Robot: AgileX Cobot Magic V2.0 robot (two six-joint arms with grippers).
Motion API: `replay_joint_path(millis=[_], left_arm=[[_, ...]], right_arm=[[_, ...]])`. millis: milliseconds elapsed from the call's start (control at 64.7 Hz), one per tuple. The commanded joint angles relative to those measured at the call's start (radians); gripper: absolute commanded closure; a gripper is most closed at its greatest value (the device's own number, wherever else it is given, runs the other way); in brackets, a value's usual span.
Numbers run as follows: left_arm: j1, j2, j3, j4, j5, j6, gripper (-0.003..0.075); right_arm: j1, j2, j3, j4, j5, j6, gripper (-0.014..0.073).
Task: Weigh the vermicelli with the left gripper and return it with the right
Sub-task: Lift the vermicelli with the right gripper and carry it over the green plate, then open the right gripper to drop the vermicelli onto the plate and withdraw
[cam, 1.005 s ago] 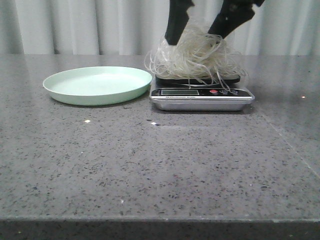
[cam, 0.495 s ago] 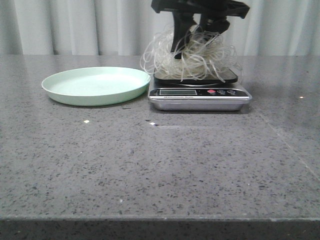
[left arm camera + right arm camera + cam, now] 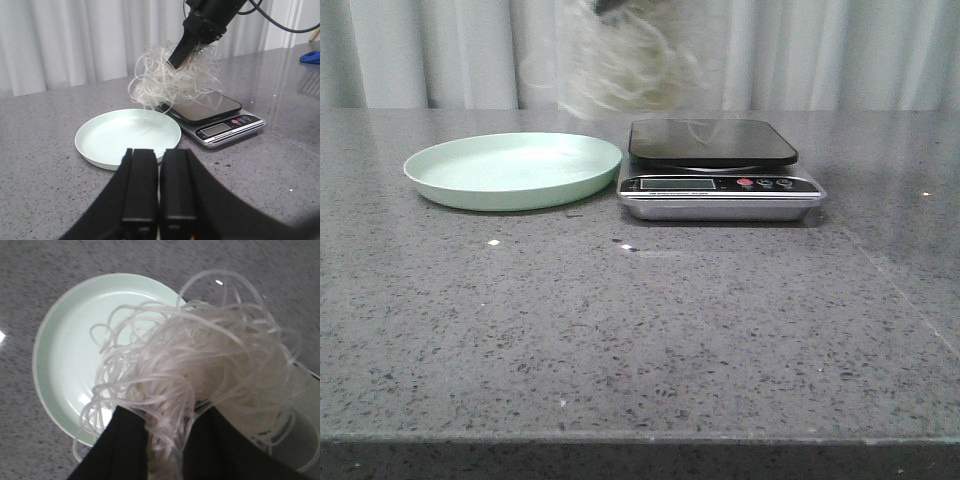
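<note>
The vermicelli (image 3: 625,70), a fluffy nest of whitish strands, hangs blurred in the air between the pale green plate (image 3: 450,180) and the kitchen scale (image 3: 720,185). My right gripper (image 3: 165,450) is shut on the vermicelli (image 3: 200,365) and holds it over the plate's edge (image 3: 45,390). In the left wrist view the right gripper (image 3: 181,54) grips the nest (image 3: 170,75) above the scale's near corner (image 3: 220,130). My left gripper (image 3: 159,170) is shut and empty, low over the table, short of the plate (image 3: 100,150). The scale's black platform (image 3: 710,142) is bare.
A grey speckled stone table (image 3: 640,330) with a white curtain behind it. A blue object (image 3: 311,56) lies far off on the table past the scale. The table's front edge (image 3: 640,437) runs near the bottom of the front view.
The right gripper has lifted the vermicelli off the scale and carried it up and left toward the plate. The scale's platform is now bare.
</note>
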State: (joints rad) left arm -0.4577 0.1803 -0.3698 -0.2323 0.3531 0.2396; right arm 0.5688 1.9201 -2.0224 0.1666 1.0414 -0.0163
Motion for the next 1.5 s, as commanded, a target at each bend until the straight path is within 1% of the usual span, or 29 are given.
replay_joint_path(millis=[0,155,216,263,278,294,309,340,386,433,495,634,757,835,928,1036,1113,1252,1345,1484], left_arm=[[-0.001,0.01,-0.027,-0.014,-0.084,-0.001,0.0594],[-0.001,0.01,-0.027,-0.014,-0.084,-0.001,0.0594],[-0.001,0.01,-0.027,-0.014,-0.084,-0.001,0.0594],[-0.001,0.01,-0.027,-0.014,-0.084,-0.001,0.0594],[-0.001,0.01,-0.027,-0.014,-0.084,-0.001,0.0594],[-0.001,0.01,-0.027,-0.014,-0.084,-0.001,0.0594],[-0.001,0.01,-0.027,-0.014,-0.084,-0.001,0.0594],[-0.001,0.01,-0.027,-0.014,-0.084,-0.001,0.0594],[-0.001,0.01,-0.027,-0.014,-0.084,-0.001,0.0594],[-0.001,0.01,-0.027,-0.014,-0.084,-0.001,0.0594],[-0.001,0.01,-0.024,-0.014,-0.084,-0.001,0.0594],[-0.001,0.01,-0.021,-0.014,-0.089,-0.001,0.0594],[-0.001,0.01,-0.021,-0.014,-0.089,-0.001,0.0594],[-0.001,0.01,-0.021,-0.014,-0.089,-0.001,0.0594],[-0.001,0.01,-0.021,-0.014,-0.089,-0.001,0.0594],[-0.001,0.01,-0.021,-0.014,-0.089,-0.001,0.0594],[-0.001,0.01,-0.021,-0.014,-0.089,-0.001,0.0594],[-0.001,0.01,-0.021,-0.014,-0.089,-0.001,0.0594],[-0.001,0.01,-0.021,-0.014,-0.089,-0.001,0.0594],[-0.001,0.01,-0.021,-0.014,-0.089,-0.001,0.0594]], right_arm=[[0.044,-0.039,-0.041,0.024,-0.124,-0.001,0.0414],[0.068,0.03,-0.042,0.027,-0.188,-0.001,0.041],[0.068,0.065,-0.043,0.044,-0.202,-0.001,0.0388],[0.068,0.082,-0.045,0.05,-0.201,-0.001,0.034],[0.068,0.092,-0.046,0.053,-0.2,-0.001,0.031],[0.068,0.092,-0.046,0.053,-0.2,-0.001,0.031],[0.068,0.1,-0.047,0.06,-0.197,-0.001,0.025],[0.068,0.105,-0.047,0.067,-0.193,-0.001,0.021],[0.068,0.11,-0.047,0.082,-0.189,-0.001,0.0107],[0.068,0.111,-0.048,0.086,-0.187,-0.001,0.0048],[0.067,0.11,-0.054,0.086,-0.184,-0.001,0.0004],[0.059,0.099,-0.093,0.083,-0.135,-0.001,-0.0006],[0.036,0.051,-0.104,0.083,-0.076,-0.001,-0.0006],[0.019,0.006,-0.091,0.082,-0.045,-0.001,-0.0006],[-0.001,-0.057,-0.047,0.073,-0.058,-0.001,-0.0006],[-0.019,-0.183,0.073,0.035,-0.12,-0.002,-0.0006],[-0.027,-0.288,0.195,0.006,-0.177,-0.002,-0.0006],[-0.027,-0.523,0.488,-0.029,-0.298,-0.022,-0.0006],[-0.027,-0.661,0.649,-0.029,-0.357,-0.047,-0.0006],[-0.027,-0.879,0.882,-0.029,-0.443,-0.051,-0.0006]])
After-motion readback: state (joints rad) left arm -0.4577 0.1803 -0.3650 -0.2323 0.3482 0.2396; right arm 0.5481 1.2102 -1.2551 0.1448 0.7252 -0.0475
